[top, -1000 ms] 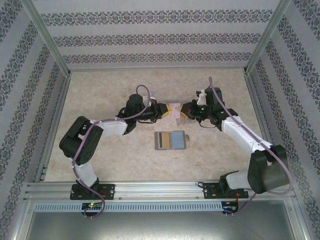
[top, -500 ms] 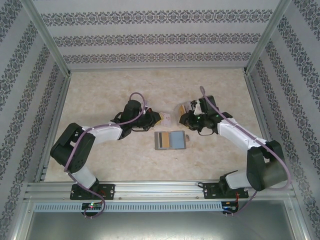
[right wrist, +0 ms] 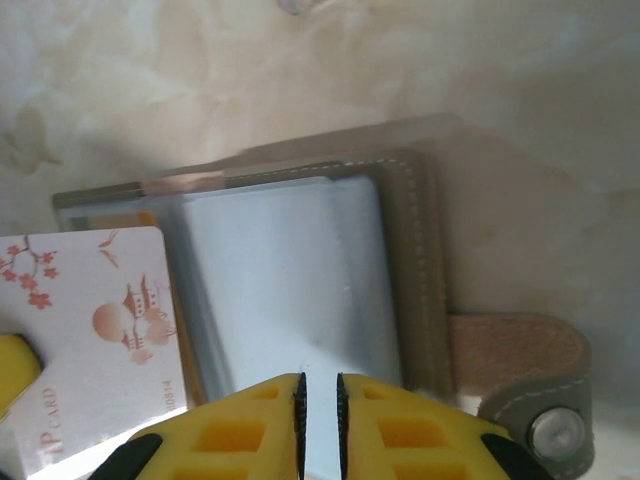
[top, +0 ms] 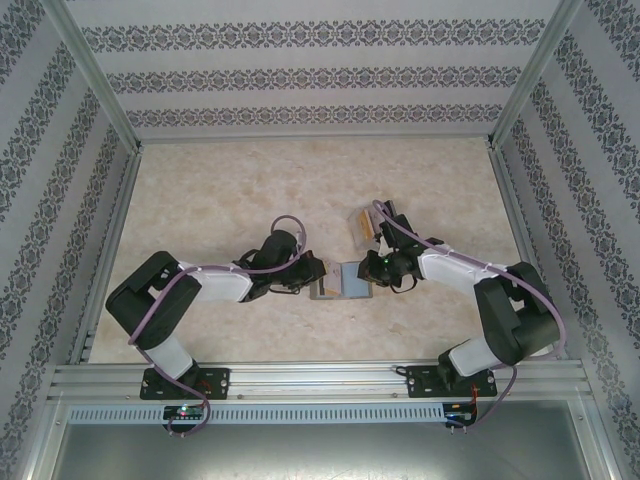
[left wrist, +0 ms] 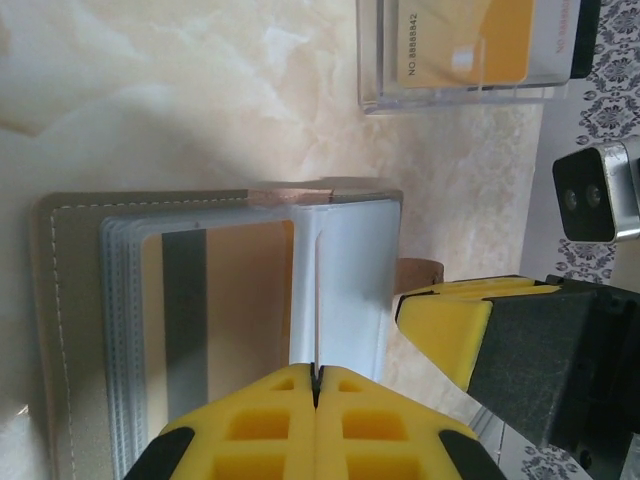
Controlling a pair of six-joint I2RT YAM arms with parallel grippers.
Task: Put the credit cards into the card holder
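Note:
The grey card holder (top: 345,285) lies open on the table, with a tan, grey-striped card (left wrist: 200,320) in one panel and an empty blue-grey clear sleeve in the other. My left gripper (top: 320,274) (left wrist: 316,372) is shut on a white credit card with a pink flower print (right wrist: 95,330), seen edge-on (left wrist: 316,300) and slanting over the holder's middle. My right gripper (top: 370,268) (right wrist: 320,380) hovers low over the blue-grey panel, its jaws a narrow gap apart with nothing between them. Its yellow finger (left wrist: 450,320) sits just right of the holder (left wrist: 70,330).
A small clear plastic box (top: 362,228) (left wrist: 460,60) with an orange card inside stands just behind the holder. The holder's strap with a metal snap (right wrist: 520,370) sticks out on its right side. Bare marble tabletop (top: 250,180) lies all around, fenced by patterned walls.
Both arms came down and nearer from behind the holder. The right gripper let go of the white card and parted slightly; the left carried the card over the holder.

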